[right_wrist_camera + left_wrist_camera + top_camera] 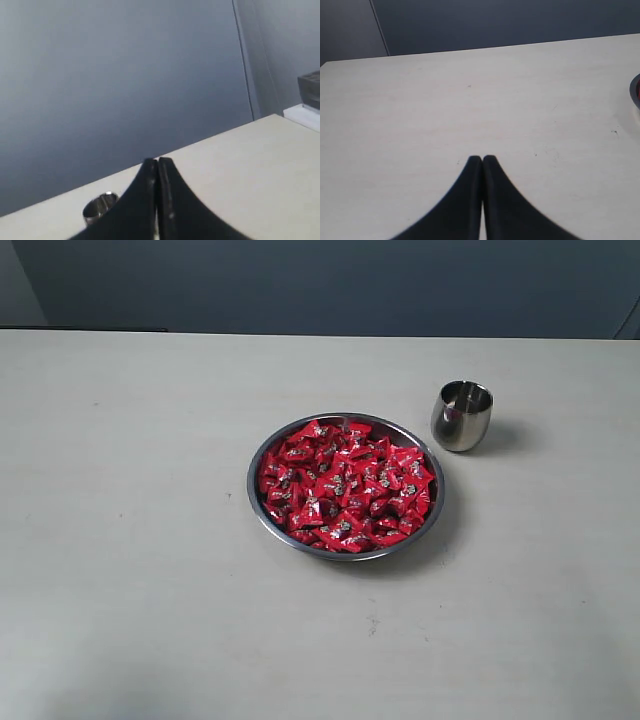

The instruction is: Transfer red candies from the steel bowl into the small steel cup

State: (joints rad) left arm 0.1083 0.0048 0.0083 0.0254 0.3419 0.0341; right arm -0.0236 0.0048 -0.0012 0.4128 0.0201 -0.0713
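Bench [140,570]: pale, matt and broad, taking up most of the exterior view. A few small dark specks mark the surface.

Wall [320,285]: dark blue-grey, plain, running behind the bench's far edge.

Steel bowl [347,557]: wide and shallow with a thin shiny rim. It sits flat near the middle of the bench. A strip of bare steel shows along the far inner side. A sliver of its rim [635,92] cuts into the edge of the left wrist view.

Red candies [345,485]: a dense heap in crinkled red wrappers with small light marks. They fill nearly the whole bowl, and all of them lie inside the rim.

Small steel cup [461,416]: upright, mouth up, barrel-shaped and polished. In the exterior view it stands behind and to the right of the bowl, near it but not touching. Its inner wall shows a reddish tint; whether that is a candy or a reflection cannot be told. The right wrist view catches the cup [100,206] on the bench, beside the dark fingers.

Left claw [482,160]: two black fingers pressed tip to tip, closed on nothing, over bare bench, well apart from the bowl's rim.

Right claw [158,162]: fingers likewise closed together and empty, tilted up towards the wall and the bench's far edge.

A dark boxy object [310,90] sits at the border of the right wrist view, too cropped to identify.
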